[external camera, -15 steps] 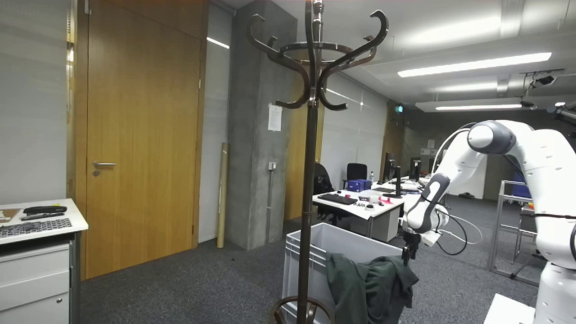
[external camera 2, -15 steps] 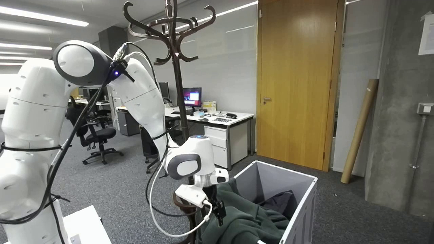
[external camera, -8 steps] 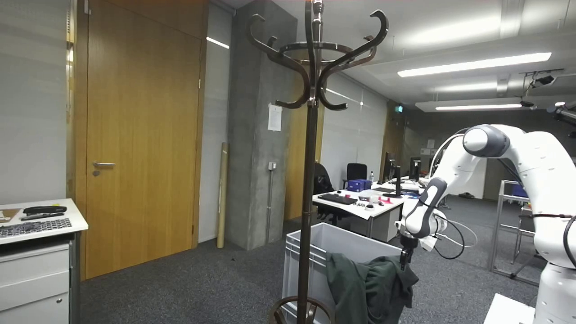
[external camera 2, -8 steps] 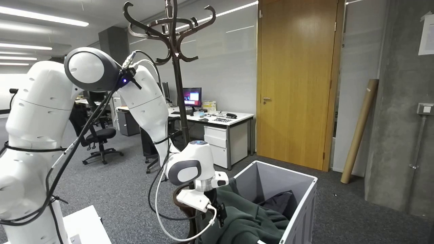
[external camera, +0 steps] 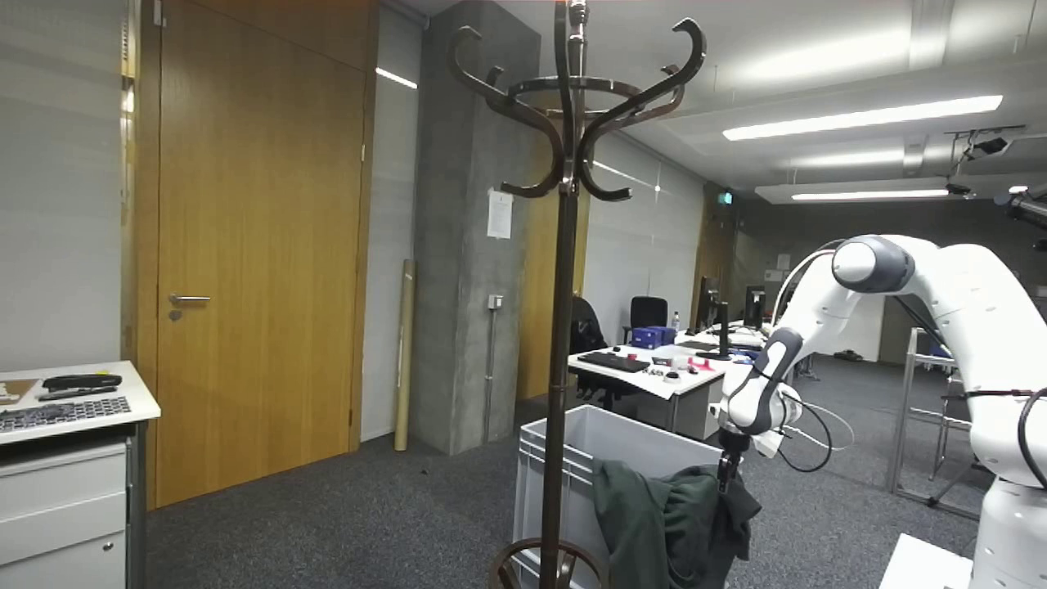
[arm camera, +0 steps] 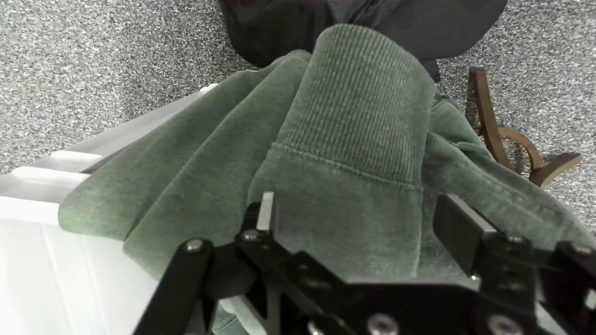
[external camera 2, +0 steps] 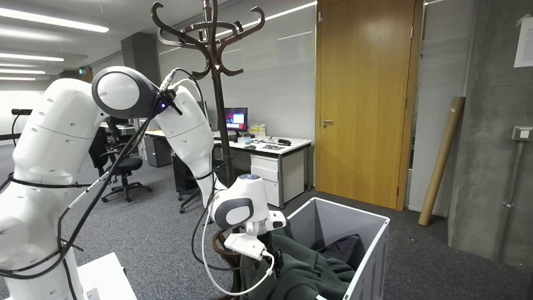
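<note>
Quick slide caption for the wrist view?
Black two-fingered gripper, jaws open, at a dark-green ribbed-edged fabric garment draped over a light-grey plastic crate.

- Green garment [external camera: 671, 523]: is being cropped below in both exterior views.
- Coat stand [external camera: 561, 327]: top is being cropped likewise.
- Paper notice [external camera: 500, 214]: print is being rendered illegibly small.
</note>
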Controlling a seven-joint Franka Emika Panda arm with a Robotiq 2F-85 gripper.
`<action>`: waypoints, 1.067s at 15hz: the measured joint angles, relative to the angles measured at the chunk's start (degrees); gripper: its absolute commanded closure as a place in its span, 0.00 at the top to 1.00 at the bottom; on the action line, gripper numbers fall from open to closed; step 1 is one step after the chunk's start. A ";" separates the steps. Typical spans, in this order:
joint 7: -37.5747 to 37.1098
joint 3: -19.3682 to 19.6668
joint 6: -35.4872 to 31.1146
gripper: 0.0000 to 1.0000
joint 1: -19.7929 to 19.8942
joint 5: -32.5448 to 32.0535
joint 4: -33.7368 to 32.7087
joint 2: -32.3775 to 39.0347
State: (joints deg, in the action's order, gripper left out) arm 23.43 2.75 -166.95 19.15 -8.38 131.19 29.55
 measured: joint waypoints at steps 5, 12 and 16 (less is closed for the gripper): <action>0.07 0.22 0.18 0.21 0.11 -0.18 -1.93 1.36; 0.59 0.17 1.92 0.02 0.40 -0.20 -2.31 0.40; 0.59 -0.41 4.51 0.01 0.39 0.11 -3.75 -1.54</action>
State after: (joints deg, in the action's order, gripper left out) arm 24.02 2.34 -162.44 19.55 -8.26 127.44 28.01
